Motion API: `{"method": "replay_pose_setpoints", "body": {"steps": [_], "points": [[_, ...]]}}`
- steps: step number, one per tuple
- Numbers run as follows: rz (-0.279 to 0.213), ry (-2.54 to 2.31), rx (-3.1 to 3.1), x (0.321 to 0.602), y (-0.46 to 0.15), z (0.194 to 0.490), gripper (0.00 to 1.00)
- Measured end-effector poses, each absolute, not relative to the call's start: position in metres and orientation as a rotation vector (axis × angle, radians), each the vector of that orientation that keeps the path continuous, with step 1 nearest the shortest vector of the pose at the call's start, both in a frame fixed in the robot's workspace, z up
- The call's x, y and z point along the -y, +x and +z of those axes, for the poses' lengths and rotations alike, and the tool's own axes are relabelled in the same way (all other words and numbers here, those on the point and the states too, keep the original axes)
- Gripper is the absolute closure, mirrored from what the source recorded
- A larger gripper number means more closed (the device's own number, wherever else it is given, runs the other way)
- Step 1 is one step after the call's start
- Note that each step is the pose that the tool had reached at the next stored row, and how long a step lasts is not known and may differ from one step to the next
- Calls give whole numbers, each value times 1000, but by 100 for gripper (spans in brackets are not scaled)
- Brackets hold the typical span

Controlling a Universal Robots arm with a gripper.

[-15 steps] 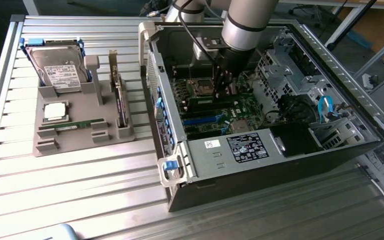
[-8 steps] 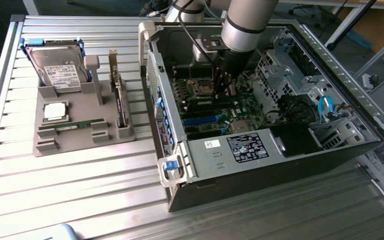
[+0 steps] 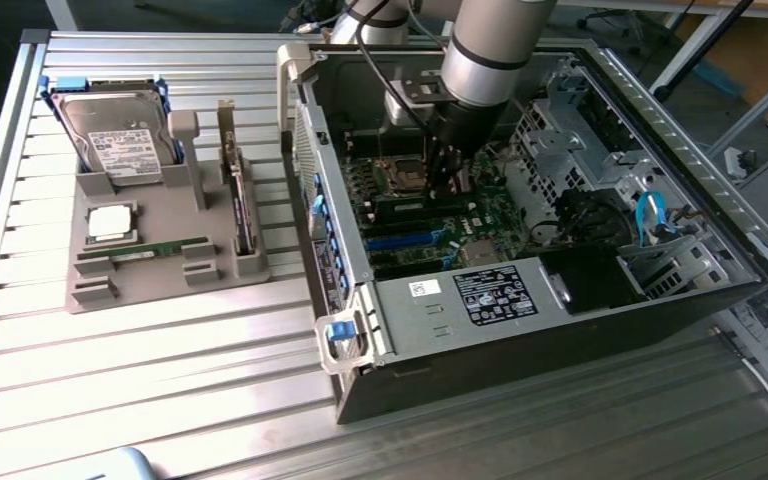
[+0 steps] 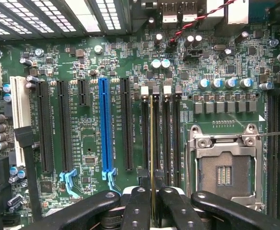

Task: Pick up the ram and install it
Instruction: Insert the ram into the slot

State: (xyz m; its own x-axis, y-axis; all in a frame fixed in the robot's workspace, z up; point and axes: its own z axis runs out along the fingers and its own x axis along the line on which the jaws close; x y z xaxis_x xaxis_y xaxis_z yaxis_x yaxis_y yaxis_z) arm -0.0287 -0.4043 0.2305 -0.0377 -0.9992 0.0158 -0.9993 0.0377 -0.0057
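My gripper is shut on the ram, which I see edge-on in the wrist view as a thin line running along the black memory slots beside the empty processor socket. Whether the stick is seated in a slot I cannot tell. From the exterior view, the gripper reaches down into the open computer case, with the ram lying as a dark green strip just under it on the motherboard. A second green memory stick lies in the grey holder at the exterior view's left.
The grey holder on the slatted table also carries a hard drive, a square silver processor chip and an upright expansion card. Inside the case there are a blue expansion slot, drive cages and blue cables.
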Motion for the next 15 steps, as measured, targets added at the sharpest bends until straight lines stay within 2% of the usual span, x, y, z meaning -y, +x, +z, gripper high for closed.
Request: {"method": "replay_pose_setpoints", "body": {"steps": [15], "points": [[24,2174,2258,404,-29,235,87]]}}
